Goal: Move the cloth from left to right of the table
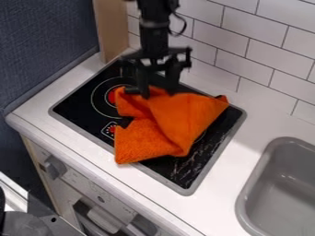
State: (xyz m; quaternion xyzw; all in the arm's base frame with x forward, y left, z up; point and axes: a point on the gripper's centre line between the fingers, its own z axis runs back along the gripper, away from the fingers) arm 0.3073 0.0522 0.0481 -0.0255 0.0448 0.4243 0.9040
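Observation:
The black gripper (158, 90) hangs from the top edge over the back of the stove, its two fingers apart and their tips low at the cloth's back edge. The orange cloth (175, 117) lies crumpled and folded over the middle and right of the black stovetop (80, 102). Part of its back edge is between and behind the fingertips. One corner extends toward the right rim, and its fuzzy lower part hangs over the stovetop's front rim.
Right of the stove runs the white counter (237, 159), with a grey sink (280, 184) set in at the far right. A white tiled wall (246, 41) stands behind. A wooden panel (113, 27) rises at the back left, and oven knobs (55, 167) are on the front.

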